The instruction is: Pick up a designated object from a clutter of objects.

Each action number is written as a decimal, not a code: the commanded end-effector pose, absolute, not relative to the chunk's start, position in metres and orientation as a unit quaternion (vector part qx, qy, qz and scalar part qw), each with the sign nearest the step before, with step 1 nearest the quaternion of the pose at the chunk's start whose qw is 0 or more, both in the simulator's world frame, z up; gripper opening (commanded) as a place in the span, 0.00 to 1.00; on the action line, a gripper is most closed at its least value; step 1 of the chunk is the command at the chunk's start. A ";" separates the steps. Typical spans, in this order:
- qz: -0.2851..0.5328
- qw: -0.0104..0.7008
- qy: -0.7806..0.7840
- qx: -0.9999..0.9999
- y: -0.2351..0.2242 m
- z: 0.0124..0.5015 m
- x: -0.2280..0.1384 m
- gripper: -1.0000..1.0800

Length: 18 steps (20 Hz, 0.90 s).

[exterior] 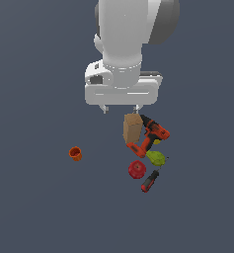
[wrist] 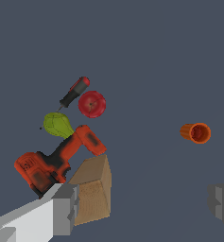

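We see the gripper spread wide, empty, above the cardboard box — the red-handled tool lies beside the apple.

Seven loose things show in the exterior view: one tan cardboard box at centre, one orange-red power drill just right of it, one small yellow thing partly under the drill, one green pear, one red apple, one slim red-black tool lowest, and one orange cup alone at left.
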<state>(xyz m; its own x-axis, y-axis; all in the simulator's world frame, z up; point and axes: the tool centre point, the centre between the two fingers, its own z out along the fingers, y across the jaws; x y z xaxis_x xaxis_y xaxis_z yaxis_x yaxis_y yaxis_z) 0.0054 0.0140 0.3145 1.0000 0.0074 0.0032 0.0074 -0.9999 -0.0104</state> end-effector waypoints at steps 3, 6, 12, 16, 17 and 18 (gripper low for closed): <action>-0.003 0.006 -0.004 -1.000 0.016 0.315 0.006 0.96; -0.010 0.010 -0.008 -1.000 0.026 0.320 0.009 0.96; -0.019 0.016 -0.012 -1.000 0.043 0.326 0.014 0.96; -0.018 0.015 -0.013 -1.000 0.041 0.326 0.013 0.96; -0.019 0.016 -0.012 -1.000 0.041 0.326 0.013 0.96; -0.019 0.016 -0.011 -1.000 0.042 0.325 0.014 0.96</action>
<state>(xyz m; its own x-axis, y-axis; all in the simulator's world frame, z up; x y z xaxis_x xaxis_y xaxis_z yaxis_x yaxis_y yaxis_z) 0.0135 0.0412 0.3260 0.9990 0.0231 0.0377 0.0242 -0.9992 -0.0308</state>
